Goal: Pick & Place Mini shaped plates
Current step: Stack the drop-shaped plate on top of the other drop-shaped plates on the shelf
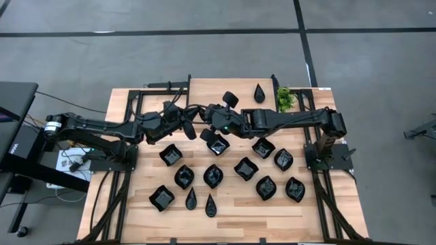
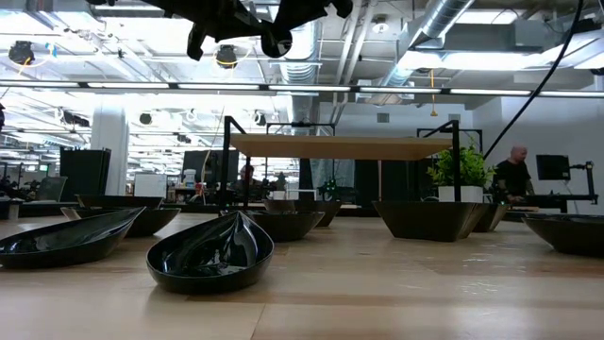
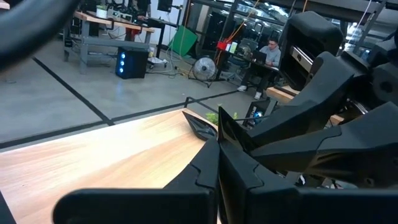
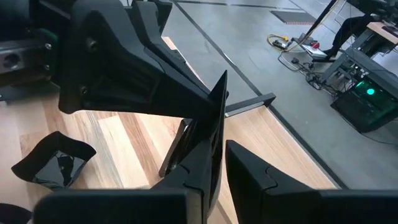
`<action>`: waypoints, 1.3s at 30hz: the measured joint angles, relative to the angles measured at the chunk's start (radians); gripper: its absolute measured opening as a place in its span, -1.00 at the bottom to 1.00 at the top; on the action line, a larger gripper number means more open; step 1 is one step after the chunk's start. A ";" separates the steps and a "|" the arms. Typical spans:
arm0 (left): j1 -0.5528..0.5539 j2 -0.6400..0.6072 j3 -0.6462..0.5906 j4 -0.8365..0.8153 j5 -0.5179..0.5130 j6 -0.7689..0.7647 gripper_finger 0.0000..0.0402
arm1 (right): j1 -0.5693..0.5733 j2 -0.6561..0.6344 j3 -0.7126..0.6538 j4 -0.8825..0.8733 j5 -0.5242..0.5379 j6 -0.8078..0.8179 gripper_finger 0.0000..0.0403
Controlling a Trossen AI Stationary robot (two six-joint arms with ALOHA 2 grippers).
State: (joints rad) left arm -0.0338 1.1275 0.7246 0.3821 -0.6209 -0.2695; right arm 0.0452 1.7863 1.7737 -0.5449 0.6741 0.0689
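Note:
Both arms meet high over the table's far middle. One mini shaped plate point(image 4: 217, 112), a thin glossy black dish seen edge-on, is up in the air between them. My left gripper point(image 1: 191, 117) is shut on it from the table's left, and my right gripper point(image 1: 205, 117) closes on it from the right. In the high view the grippers hide the plate. Several more black plates point(image 1: 213, 175) rest on their bottoms on the wooden table point(image 1: 327, 218), and a teardrop one point(image 1: 259, 92) on the raised wooden shelf at the far edge. My left gripper pinches one end of the plate point(image 3: 219, 134) between its two fingers, coming in about level from the table's left. The plate stands on edge and is lifted well clear of the table. My right gripper has the plate's other end point(image 4: 215, 155) between its two fingers, slanting down from the table's right. One finger point(image 4: 186, 168) lies flat against one face. On the other side a narrow slit of light shows between the plate and the second finger point(image 4: 261, 180).
A small green plant point(image 1: 285, 99) stands at the far right of the table. Dark frame rails point(image 1: 320, 146) run along both table sides. In the low view the plates point(image 2: 209, 253) fill the foreground. People work at desks in the room behind point(image 2: 514, 170).

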 joint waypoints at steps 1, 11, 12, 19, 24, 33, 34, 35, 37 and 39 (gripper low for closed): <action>0.000 0.000 0.000 0.000 0.000 0.000 -0.98 | 0.000 0.000 0.000 0.000 0.000 0.000 -0.82; 0.000 0.000 -0.001 0.000 -0.002 0.000 -0.98 | -0.001 0.000 0.000 -0.005 -0.002 0.000 -0.98; 0.000 0.000 -0.001 0.000 -0.001 0.000 -0.98 | -0.001 0.000 0.000 -0.005 -0.004 0.000 -0.99; 0.000 -0.001 -0.001 0.001 0.019 -0.003 -0.90 | -0.001 -0.001 0.000 -0.006 -0.009 0.004 -0.99; 0.000 -0.001 -0.001 0.001 0.046 -0.003 -0.84 | -0.001 -0.001 0.000 -0.014 -0.016 0.014 -1.00; 0.000 -0.003 -0.002 0.000 0.128 0.033 -0.57 | 0.000 -0.003 0.000 -0.047 -0.028 0.048 -1.00; 0.000 -0.003 -0.002 0.000 0.130 0.035 -0.53 | 0.000 -0.003 0.000 -0.047 -0.028 0.048 -1.00; 0.000 -0.003 -0.002 0.000 0.131 0.046 -0.49 | 0.000 -0.002 0.000 -0.047 -0.028 0.048 -1.00; 0.000 -0.003 -0.002 0.000 0.131 0.067 -0.41 | 0.000 -0.002 0.000 -0.050 -0.028 0.048 -1.00; 0.000 -0.003 -0.002 0.001 0.131 0.082 -0.33 | -0.001 -0.002 0.000 -0.056 -0.027 0.049 -1.00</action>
State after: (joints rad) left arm -0.0341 1.1248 0.7227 0.3832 -0.4896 -0.1876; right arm 0.0444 1.7847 1.7741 -0.6010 0.6473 0.1176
